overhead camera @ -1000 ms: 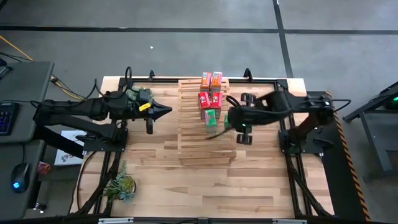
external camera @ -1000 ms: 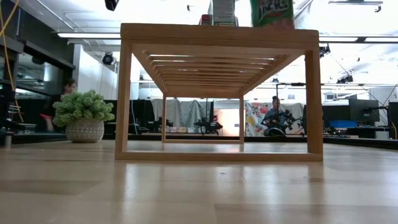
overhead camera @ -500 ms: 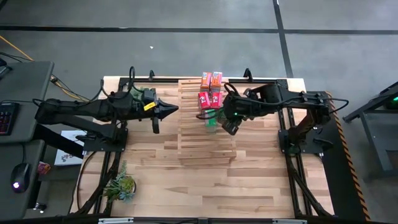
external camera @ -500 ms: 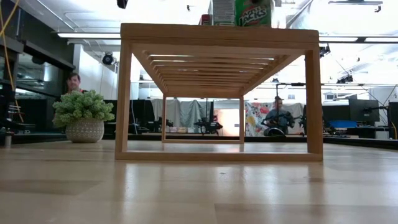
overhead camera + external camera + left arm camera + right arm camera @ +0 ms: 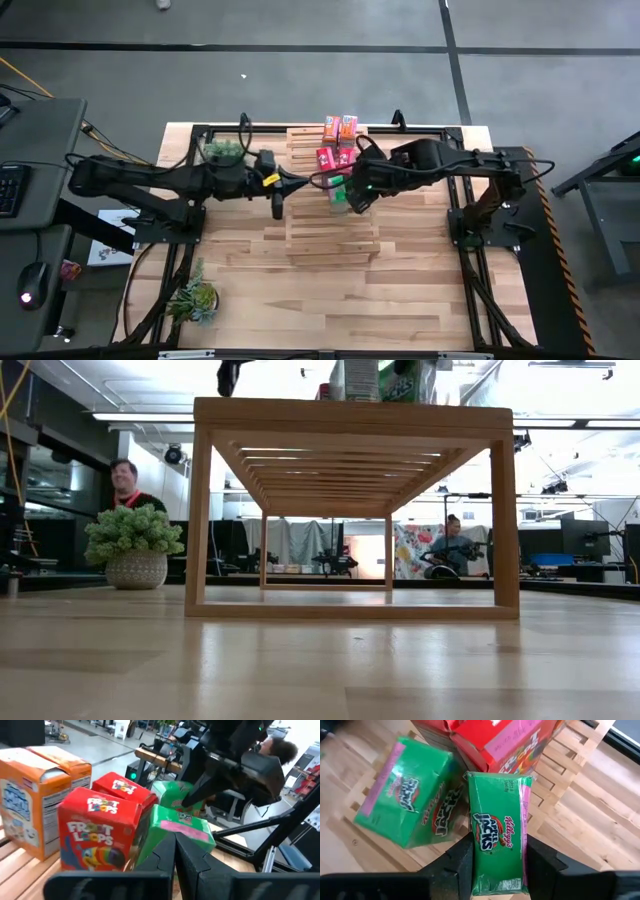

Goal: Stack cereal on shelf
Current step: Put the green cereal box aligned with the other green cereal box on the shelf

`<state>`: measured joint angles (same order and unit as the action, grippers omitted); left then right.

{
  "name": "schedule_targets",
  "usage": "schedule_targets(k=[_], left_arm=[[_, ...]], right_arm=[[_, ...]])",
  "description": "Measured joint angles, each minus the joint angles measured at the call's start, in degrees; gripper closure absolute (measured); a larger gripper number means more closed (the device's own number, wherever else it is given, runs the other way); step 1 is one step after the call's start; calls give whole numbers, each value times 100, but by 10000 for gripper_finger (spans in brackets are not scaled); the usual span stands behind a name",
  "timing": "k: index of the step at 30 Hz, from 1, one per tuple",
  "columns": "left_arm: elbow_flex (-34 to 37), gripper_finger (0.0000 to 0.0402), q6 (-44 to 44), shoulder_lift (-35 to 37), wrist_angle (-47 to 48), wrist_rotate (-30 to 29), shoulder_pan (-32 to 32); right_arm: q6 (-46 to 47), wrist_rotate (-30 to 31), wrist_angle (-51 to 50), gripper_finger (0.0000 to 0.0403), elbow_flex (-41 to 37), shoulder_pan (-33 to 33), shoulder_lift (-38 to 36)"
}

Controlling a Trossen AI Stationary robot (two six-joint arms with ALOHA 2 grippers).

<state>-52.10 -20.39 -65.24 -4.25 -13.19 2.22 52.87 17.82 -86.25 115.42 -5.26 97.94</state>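
Holding green box (image 5: 497,837) clamped between right fingers (image 5: 461,860), over shelf (image 5: 310,215) far edge, to sit beside other boxes. Left fingers (image 5: 192,857) together, near, waiting.

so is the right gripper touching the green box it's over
Touching. The right wrist view shows the right gripper with its jaws pressed against both long sides of the green box, no gap either side.

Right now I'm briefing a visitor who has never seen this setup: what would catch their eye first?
The cluster of small cardboard cereal boxes, orange, red and green, on the far end of the large light-wood slatted rack mid-table. There the right gripper clamps a green Apple Jacks box beside its green twin. The left gripper, shut, points at them over the rack's left side.
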Motion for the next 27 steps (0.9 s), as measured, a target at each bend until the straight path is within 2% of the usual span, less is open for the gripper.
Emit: schedule_targets(k=[6,11,17,21,24,27], left_arm=[[0,401,0,-312,-424,-1,0],[0,402,0,-375,-413,0,0],[0,401,109,-338,-420,1,0],[0,402,179,-326,-387,129,0],[0,401,262,-288,-320,295,1],[0,402,429,-219,-83,385,0]], right_arm=[[280,146,2,273,0,-2,217],[396,225,26,265,2,-4,250],[386,315,185,208,0,-2,241],[380,76,165,165,0,-2,239],[372,-33,152,151,-2,-24,211],[344,124,76,149,-2,-54,102]])
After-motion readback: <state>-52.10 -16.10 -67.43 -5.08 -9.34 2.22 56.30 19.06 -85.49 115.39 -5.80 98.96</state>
